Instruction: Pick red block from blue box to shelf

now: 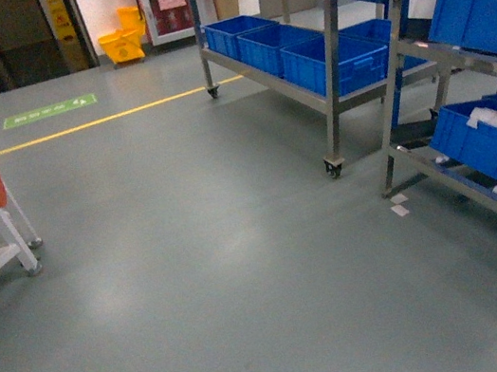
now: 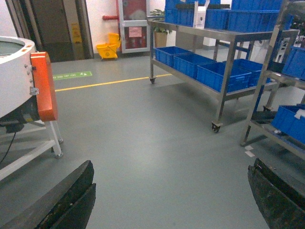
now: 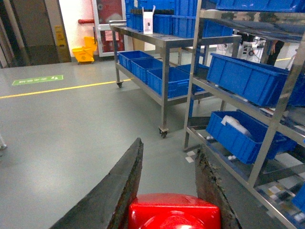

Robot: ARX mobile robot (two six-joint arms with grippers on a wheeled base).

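Red block (image 3: 174, 212) clamped between right gripper (image 3: 167, 191) fingers, carried over floor (image 1: 202, 252), short of shelf (image 3: 267, 114). Looks light, rigid, glossy-slick; flat side faces best grip. Left gripper (image 2: 167, 200) spread wide, empty. Blue boxes visible.

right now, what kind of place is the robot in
Probably a warehouse or factory stockroom: stainless-steel shelf racks on castors hold dark blue crates, and a yellow line marks the grey floor.

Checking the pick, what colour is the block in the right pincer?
Glossy red: the red block between the right pincer's fingers shows best in the right wrist view.
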